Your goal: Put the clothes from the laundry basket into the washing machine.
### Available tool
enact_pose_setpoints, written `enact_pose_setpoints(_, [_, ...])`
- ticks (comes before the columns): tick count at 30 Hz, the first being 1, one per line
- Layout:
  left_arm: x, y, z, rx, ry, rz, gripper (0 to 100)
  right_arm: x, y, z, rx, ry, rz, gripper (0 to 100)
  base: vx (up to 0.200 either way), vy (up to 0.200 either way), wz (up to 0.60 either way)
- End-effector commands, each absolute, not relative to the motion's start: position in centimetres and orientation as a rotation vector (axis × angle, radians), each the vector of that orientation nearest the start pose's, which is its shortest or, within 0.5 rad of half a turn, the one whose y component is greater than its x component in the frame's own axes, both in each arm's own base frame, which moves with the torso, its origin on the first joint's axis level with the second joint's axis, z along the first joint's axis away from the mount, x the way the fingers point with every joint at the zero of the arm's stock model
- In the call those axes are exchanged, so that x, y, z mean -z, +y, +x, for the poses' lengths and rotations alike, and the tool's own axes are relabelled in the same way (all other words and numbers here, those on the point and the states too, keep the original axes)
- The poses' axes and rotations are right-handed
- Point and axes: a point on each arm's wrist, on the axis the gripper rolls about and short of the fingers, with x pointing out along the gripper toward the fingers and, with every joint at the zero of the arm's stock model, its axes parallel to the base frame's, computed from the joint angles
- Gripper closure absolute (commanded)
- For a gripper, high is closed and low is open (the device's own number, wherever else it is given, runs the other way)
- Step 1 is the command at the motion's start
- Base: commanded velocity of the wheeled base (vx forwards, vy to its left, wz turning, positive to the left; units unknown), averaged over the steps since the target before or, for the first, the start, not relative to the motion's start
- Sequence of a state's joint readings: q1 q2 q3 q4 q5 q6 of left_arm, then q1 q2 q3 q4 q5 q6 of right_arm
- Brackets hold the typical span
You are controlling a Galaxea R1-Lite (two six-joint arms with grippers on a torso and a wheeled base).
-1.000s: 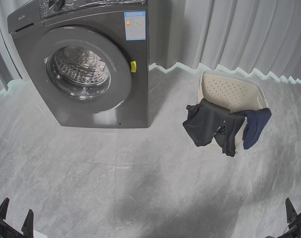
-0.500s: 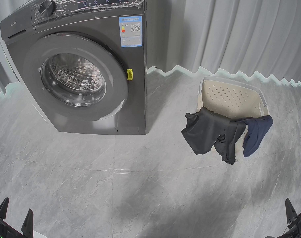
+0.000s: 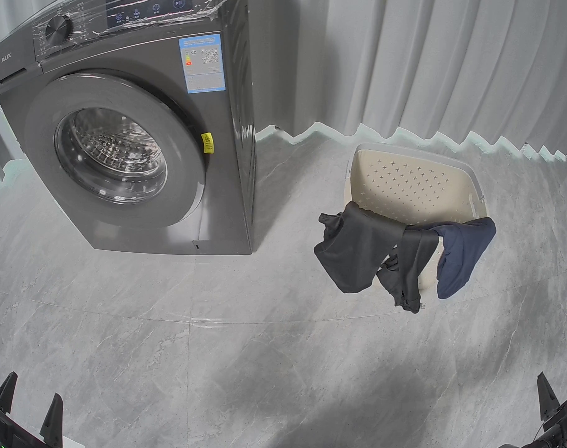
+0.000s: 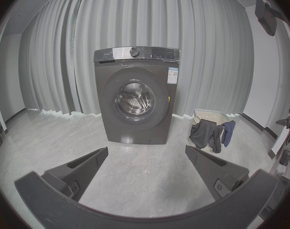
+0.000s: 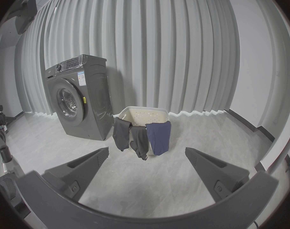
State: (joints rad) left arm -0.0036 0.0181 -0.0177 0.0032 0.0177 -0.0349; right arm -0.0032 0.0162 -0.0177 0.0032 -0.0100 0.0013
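Grey marble-look floor tiles (image 3: 234, 356) stretch out ahead, with pale pleated curtains (image 3: 420, 51) hanging along the back wall. On the left stands the dark grey front-loading washing machine (image 3: 221, 175), its steel drum showing through the round glass door, clear film wrapped over the control panel on top, and blue and yellow stickers on its front. To its right, near it but apart, sits the cream plastic laundry basket (image 3: 414, 185), whose perforated inner wall faces us. And the clothes are right there on the near rim: a black garment (image 3: 352, 253) drapes over the left part and hangs down the outside, a second dark garment (image 3: 411, 269) dangles beside it and touches it, and a navy blue garment (image 3: 460, 253) hangs over the right corner. The left gripper (image 4: 145, 149) hovers well above the near floor, fingers spread wide with nothing between them, pointed towards the machine. The right gripper (image 5: 146, 150) is likewise spread apart and carrying nothing, facing the basket, well apart from it.
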Motion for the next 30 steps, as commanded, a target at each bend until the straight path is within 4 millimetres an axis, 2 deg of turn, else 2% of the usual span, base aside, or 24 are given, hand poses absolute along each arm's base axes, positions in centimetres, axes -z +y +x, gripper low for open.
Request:
enact_pose_setpoints(1, [-7.57,0.05,-2.27,-0.015,0.004,-0.035,0,-7.61,-0.02,-2.18,0.014,0.015,0.003,0,0.000,0.000,-0.60])
enact_pose_setpoints(30, [-7.57,0.05,-2.27,-0.015,0.004,-0.035,0,-7.59,-0.02,-2.18,0.014,0.017,0.003,0,0.000,-0.193,-0.02])
